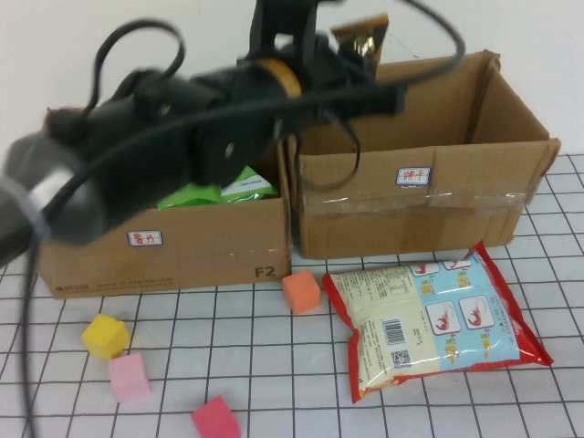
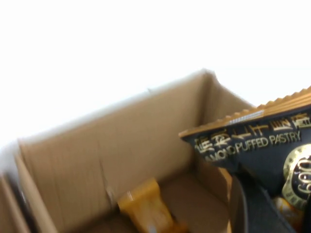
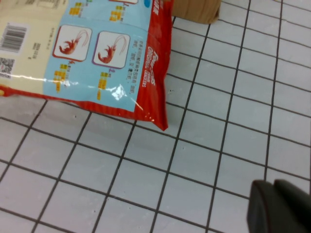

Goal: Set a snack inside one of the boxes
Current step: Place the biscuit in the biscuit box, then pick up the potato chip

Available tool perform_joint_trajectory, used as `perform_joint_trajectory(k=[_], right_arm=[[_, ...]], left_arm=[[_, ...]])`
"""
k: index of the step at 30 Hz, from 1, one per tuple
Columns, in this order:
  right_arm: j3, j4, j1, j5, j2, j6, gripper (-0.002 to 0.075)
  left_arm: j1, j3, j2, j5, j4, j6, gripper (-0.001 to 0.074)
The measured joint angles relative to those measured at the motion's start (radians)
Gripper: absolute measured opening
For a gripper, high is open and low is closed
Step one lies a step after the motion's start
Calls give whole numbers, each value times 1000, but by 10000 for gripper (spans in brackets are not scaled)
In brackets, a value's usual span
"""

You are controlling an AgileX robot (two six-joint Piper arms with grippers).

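Observation:
My left gripper [image 1: 351,66] is shut on a dark brown and gold snack bag [image 1: 362,38] and holds it above the back left of the open right cardboard box [image 1: 420,196]. In the left wrist view the bag [image 2: 262,150] hangs over the inside of the box [image 2: 121,155], where an orange packet [image 2: 146,208] lies on the floor. The left cardboard box [image 1: 182,248] holds green snack bags [image 1: 219,190]. A red and blue shrimp snack bag [image 1: 429,319] lies flat on the table in front of the right box. My right gripper [image 3: 274,206] is shut and empty, low over the table near that bag [image 3: 87,48].
Foam cubes lie on the gridded table in front of the left box: orange [image 1: 301,292], yellow [image 1: 105,336], pink [image 1: 129,377] and a darker pink one [image 1: 216,420]. My left arm and its cables cross above the left box.

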Motion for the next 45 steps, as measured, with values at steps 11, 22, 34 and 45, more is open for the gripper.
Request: perform_joint_trajectory(k=[11, 22, 34, 45], right_arm=[[0, 41, 0, 9, 0, -2, 1], [0, 300, 0, 8, 0, -310, 1], [0, 536, 0, 30, 44, -671, 81], [-145, 795, 0, 65, 428, -849, 571]], left_arm=[[101, -420, 357, 319, 10, 5, 636], [103, -637, 269, 727, 16, 156, 199], [103, -410, -43, 841, -38, 295, 8], [103, 340, -548, 424, -125, 310, 8]])
